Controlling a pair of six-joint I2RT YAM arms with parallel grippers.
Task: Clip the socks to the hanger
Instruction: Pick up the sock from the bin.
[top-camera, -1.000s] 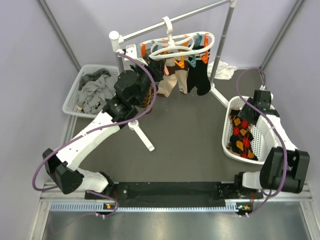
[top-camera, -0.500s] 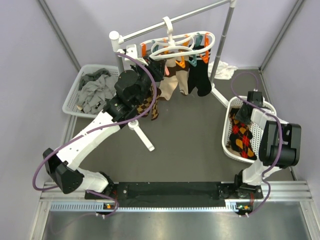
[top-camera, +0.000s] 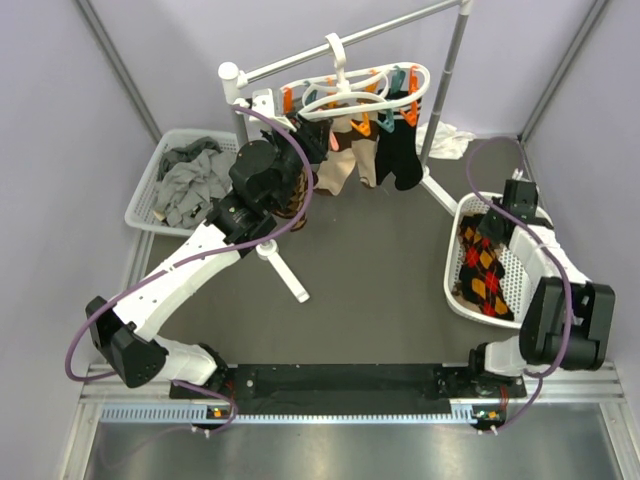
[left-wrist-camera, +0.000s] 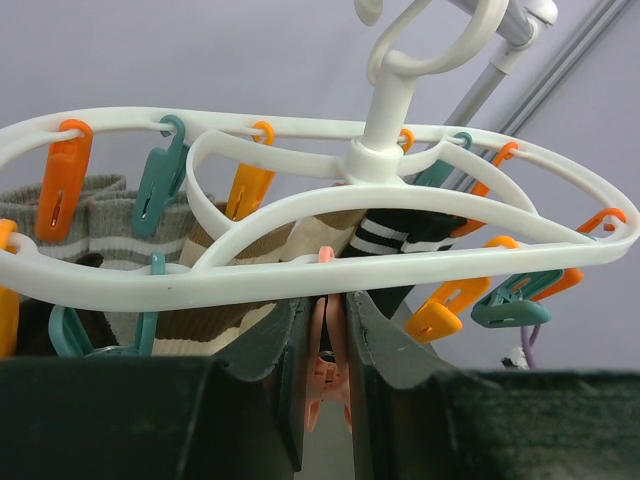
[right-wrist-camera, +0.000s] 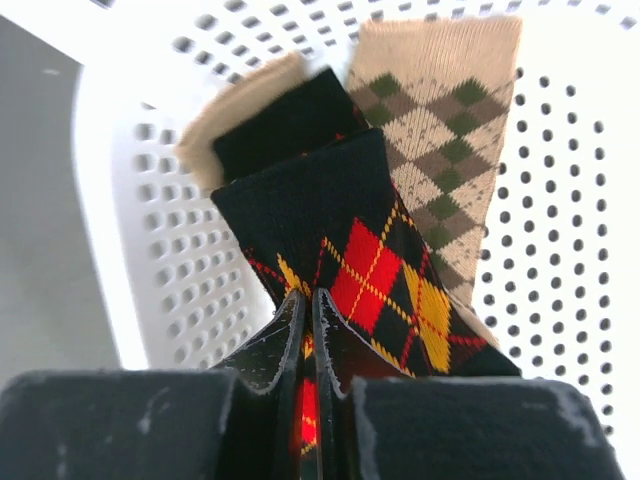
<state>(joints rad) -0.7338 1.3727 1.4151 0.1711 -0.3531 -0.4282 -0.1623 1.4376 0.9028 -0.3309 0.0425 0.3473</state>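
Observation:
The white oval hanger (top-camera: 355, 88) hangs from the rail with several socks (top-camera: 400, 150) clipped under it. My left gripper (top-camera: 288, 172) is raised at the hanger's left end. In the left wrist view the left gripper (left-wrist-camera: 326, 305) sits just under the ring (left-wrist-camera: 400, 262), shut on a pale orange clip (left-wrist-camera: 326, 385). A brown argyle sock (top-camera: 294, 202) hangs beside the left gripper. My right gripper (top-camera: 498, 224) is in the white basket (top-camera: 452, 225), and the right wrist view shows it (right-wrist-camera: 311, 300) shut on a black argyle sock with red and yellow diamonds (right-wrist-camera: 375, 255). A beige argyle sock (right-wrist-camera: 440, 120) lies beside that sock.
The white-and-silver rail stand (top-camera: 455, 70) spans the back, one foot (top-camera: 285, 272) reaching toward the middle. A white basket of plain grey socks (top-camera: 150, 190) stands at the back left. A white cloth (top-camera: 447, 140) lies behind the right basket.
My right wrist swung left over the basket and came back right, and the gripper closed on the sock. The brown argyle sock by the left gripper dropped lower, then rose again.

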